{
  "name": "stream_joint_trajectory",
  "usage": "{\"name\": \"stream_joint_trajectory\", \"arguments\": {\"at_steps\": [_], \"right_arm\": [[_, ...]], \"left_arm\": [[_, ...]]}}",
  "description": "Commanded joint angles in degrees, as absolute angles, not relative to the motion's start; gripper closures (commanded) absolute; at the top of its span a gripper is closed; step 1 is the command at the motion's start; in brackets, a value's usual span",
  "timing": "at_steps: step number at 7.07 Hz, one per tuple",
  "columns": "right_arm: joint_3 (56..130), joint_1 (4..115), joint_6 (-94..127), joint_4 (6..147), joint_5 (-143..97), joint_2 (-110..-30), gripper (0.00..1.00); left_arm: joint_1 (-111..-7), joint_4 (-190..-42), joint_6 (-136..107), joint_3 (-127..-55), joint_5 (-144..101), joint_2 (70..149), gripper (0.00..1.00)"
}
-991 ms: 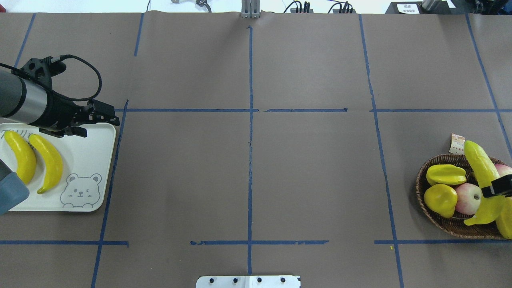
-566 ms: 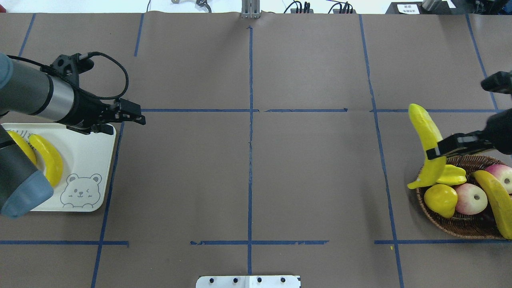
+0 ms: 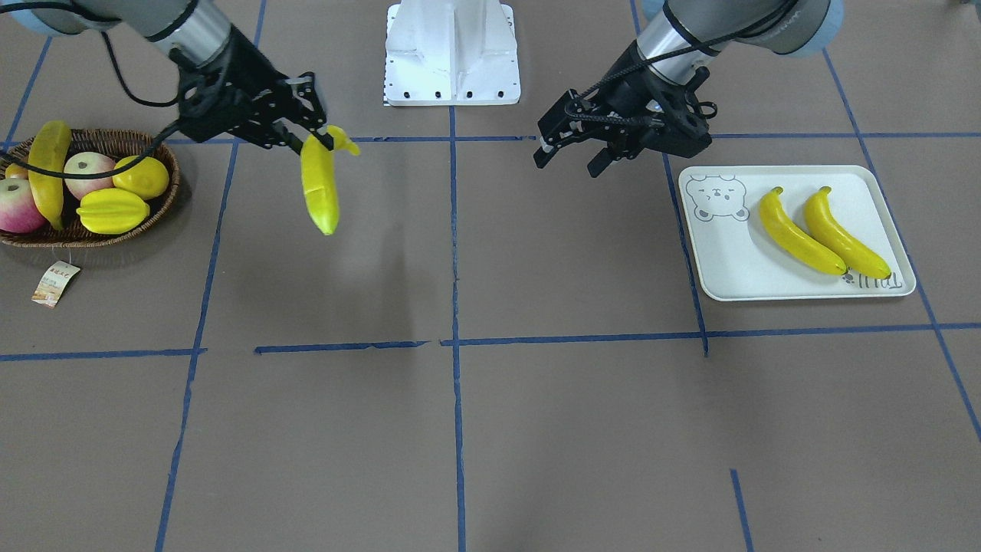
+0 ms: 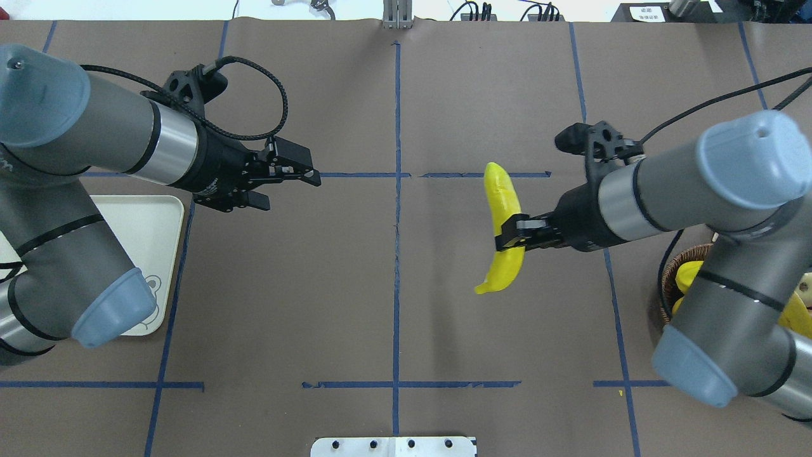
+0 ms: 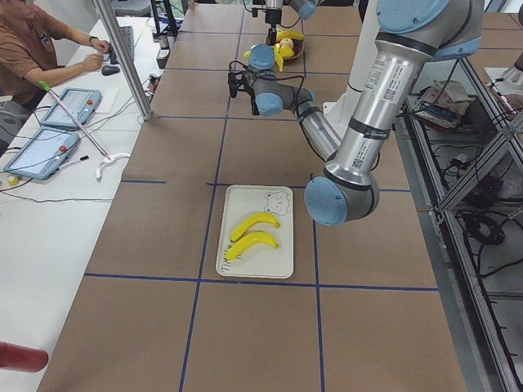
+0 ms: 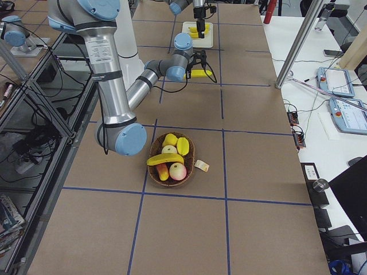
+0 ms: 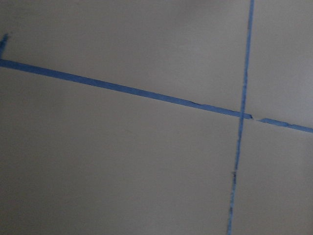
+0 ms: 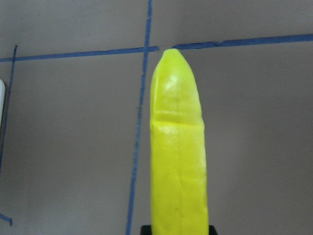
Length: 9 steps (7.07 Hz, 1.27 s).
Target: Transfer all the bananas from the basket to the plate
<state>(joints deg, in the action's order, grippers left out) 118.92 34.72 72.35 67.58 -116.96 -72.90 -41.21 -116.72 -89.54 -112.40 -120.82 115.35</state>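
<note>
My right gripper (image 4: 512, 232) is shut on a glossy yellow banana (image 4: 503, 222) and holds it in the air over the table, right of the centre line. The banana also shows in the front view (image 3: 319, 184) and the right wrist view (image 8: 178, 156). My left gripper (image 4: 295, 184) is open and empty, in the air left of centre, to the right of the plate (image 3: 728, 261). Two bananas (image 3: 801, 232) (image 3: 843, 234) lie side by side on the plate. One more banana (image 3: 47, 172) lies in the wicker basket (image 3: 170, 184).
The basket also holds two apples (image 3: 86, 172), a lemon (image 3: 142, 176) and a starfruit (image 3: 113, 211). A paper tag (image 3: 55, 282) lies beside it. Blue tape lines cross the brown table. The left wrist view shows only tabletop and tape.
My right gripper lifted the banana out of the basket and carried it left toward the table's centre. My left arm moved from over the plate rightward toward the centre.
</note>
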Motion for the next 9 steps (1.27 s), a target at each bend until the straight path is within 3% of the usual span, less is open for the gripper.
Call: {"name": "stream_joint_trajectory", "arguments": {"at_steps": [1,3,9], "right_arm": [[116.6,26.0,79.2,67.6,-105.8,-65.3,0.99],[116.9,25.0,79.2,67.5,-105.0,-64.3,0.98],[117.3,23.9,79.2,67.3,-104.9,-62.9,0.98]], "left_arm": [[-37.0,-128.0,-99.3,-110.9,-117.0,116.5,0.0],[-31.6,-130.6,-100.3,-108.6,-110.8,119.1,0.01],[-29.3,-131.0,-100.2,-103.5,-110.8,123.0,0.05]]}}
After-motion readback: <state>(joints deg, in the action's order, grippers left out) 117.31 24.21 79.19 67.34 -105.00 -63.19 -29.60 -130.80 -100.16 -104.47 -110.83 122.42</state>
